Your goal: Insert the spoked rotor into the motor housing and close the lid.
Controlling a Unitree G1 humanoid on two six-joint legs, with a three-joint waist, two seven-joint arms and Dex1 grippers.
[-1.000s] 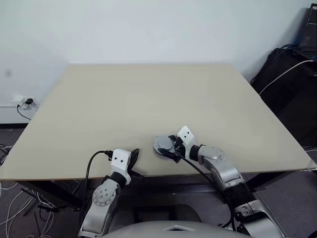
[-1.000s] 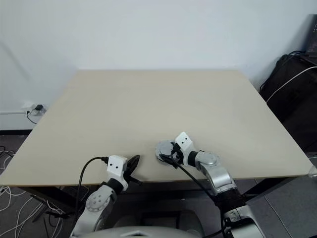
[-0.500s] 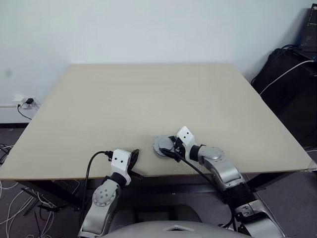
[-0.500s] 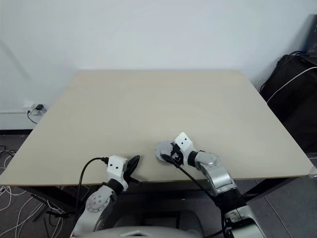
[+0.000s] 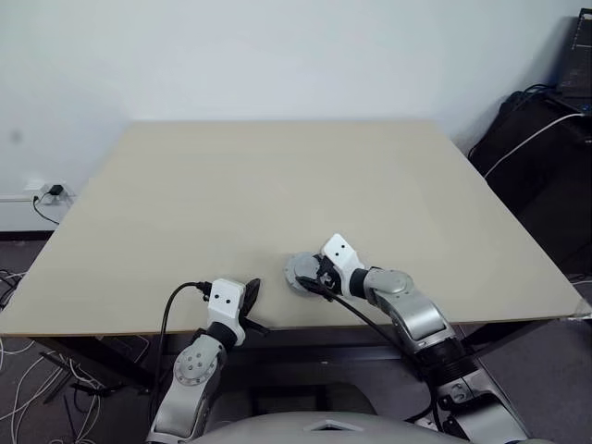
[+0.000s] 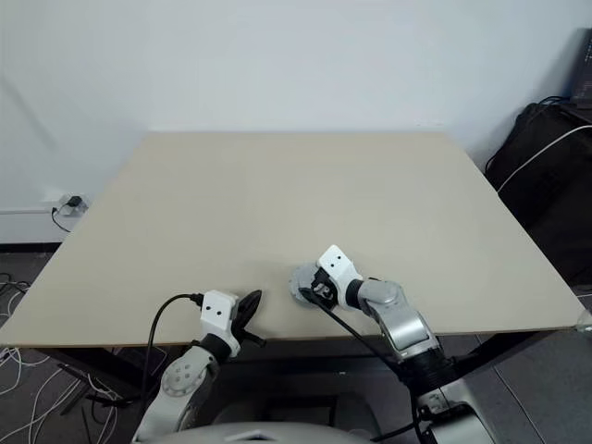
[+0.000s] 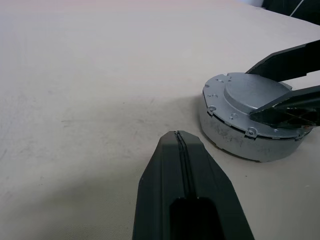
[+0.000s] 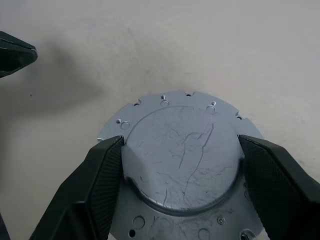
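We look down on a tan table [image 5: 277, 185] with the assembled motor close to its near edge, at about 6 o'clock on the tabletop. The lid [image 8: 181, 150] sits smooth face up, raised centre showing, on the grey body beneath it; we take that body to be the housing [image 7: 235, 137], though its windings and the rotor are hidden, so we cannot tell by sight that the rotor is seated. The right gripper [image 8: 180, 170] reaches in from the motor's 4 o'clock, jaws spread wide, one finger [image 8: 100, 175] at each side of the raised centre. The pads lie against or just beside that boss; whether they press it we cannot tell, and nothing is lifted. The left gripper [image 7: 180, 142] is closed and empty, its tip near the motor at roughly 8 o'clock but apart from it. We judge the step in hand to be closing the lid, or checking that it sits flush. To do it well we would keep the fingers centred on the boss so that any push goes straight down and not sideways, since the motor lies near the table edge and could slide toward it. A tilted lid would bind on one rim, so even contact on both sides matters. The rim holes [image 8: 165, 103] of the lid should line up with the body below. The left gripper could brace the body from 8 o'clock if it creeps.
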